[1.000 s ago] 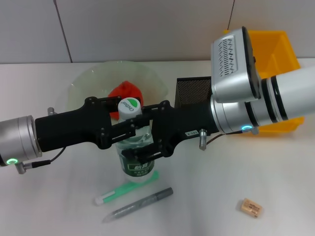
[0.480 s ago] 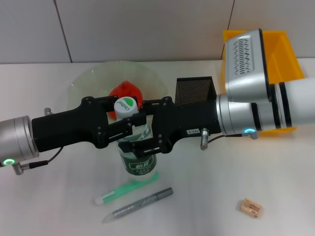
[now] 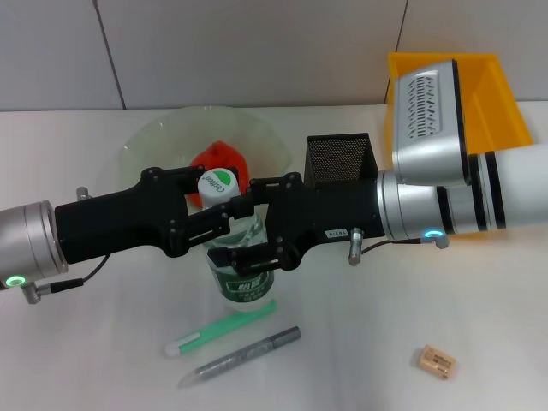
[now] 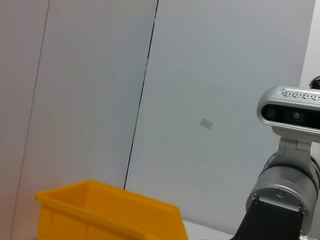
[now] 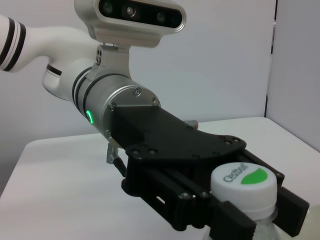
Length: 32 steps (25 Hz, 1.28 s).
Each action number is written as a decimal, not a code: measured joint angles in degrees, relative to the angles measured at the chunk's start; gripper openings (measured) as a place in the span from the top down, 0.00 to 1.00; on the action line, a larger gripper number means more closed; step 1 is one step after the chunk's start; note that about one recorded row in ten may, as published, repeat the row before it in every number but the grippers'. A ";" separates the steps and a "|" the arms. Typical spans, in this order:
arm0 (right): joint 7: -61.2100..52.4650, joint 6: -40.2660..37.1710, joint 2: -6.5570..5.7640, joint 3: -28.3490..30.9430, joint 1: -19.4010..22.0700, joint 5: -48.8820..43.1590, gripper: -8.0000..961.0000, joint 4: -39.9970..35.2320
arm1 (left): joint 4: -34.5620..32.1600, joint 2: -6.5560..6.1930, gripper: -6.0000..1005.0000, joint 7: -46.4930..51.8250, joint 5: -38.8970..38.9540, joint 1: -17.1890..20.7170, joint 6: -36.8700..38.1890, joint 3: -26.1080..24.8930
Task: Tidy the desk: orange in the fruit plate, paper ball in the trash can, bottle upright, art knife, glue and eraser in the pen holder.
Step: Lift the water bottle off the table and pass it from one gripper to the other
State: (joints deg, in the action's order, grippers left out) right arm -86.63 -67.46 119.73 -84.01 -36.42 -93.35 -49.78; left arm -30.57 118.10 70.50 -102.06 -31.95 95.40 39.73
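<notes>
Evidently, the bottle point(image 3: 241, 257) was standing almost upright on the desk point(image 3: 428, 300), just in front of the fruit plate point(image 3: 145, 141), with its white cap leaning slightly toward the plate. It was gripped from both sides: the left gripper point(image 3: 224, 224) was closed on the neck just under the cap, and the right gripper point(image 3: 240, 257) was clamped on the labelled body lower down. In the right wrist view, the left gripper's black fingers point(image 5: 230, 220) were seen pressed against the neck beneath the cap. The orange point(image 3: 219, 163) was lying in the plate, and no paper ball was to be seen. The pen holder point(image 3: 338, 158) stood behind the right arm, beside the trash can point(image 3: 497, 94). A green-and-white pen-like item point(image 3: 221, 331) and a grey one point(image 3: 241, 356) were lying just in front of the bottle, and the eraser point(image 3: 436, 361) lay well apart to the right. A topple was judged possible if the bottle were released while tilted. An uneven release might also drag it sideways. If knocked forward, it could be rolled onto the two items in front.
</notes>
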 joint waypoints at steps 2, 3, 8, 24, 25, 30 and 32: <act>-0.01 0.02 -0.01 -0.01 -0.03 0.16 0.20 0.17 | 0.00 0.02 0.55 0.06 0.18 -0.01 -0.08 0.00; -0.01 0.02 -0.01 -0.01 -0.05 0.35 0.20 0.32 | 0.00 0.02 0.55 0.06 0.18 -0.01 -0.08 0.00; 0.08 0.05 -0.03 -0.03 -0.02 1.97 0.20 0.84 | -0.02 0.03 0.55 0.09 0.51 -0.09 -0.08 -0.02; -0.18 -0.35 -0.12 -0.01 -0.13 2.85 0.21 0.92 | -0.01 0.03 0.55 0.08 0.58 -0.39 -0.36 0.01; -0.22 -0.34 -0.12 -0.01 -0.09 2.85 0.21 0.91 | -0.01 0.03 0.55 0.08 0.56 -0.39 -0.40 0.01; -0.09 -0.04 -0.09 -0.01 0.01 2.88 0.21 1.10 | -0.01 0.03 0.55 0.11 0.52 -0.40 -0.65 0.00; 0.01 0.01 -0.07 -0.01 -0.07 2.94 0.22 1.44 | -0.07 0.03 0.55 0.18 0.47 -0.39 -0.68 0.00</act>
State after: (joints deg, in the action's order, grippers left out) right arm -86.62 -67.45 119.66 -84.02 -36.50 -90.41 -48.34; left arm -30.64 118.12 70.67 -101.59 -32.34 94.71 39.73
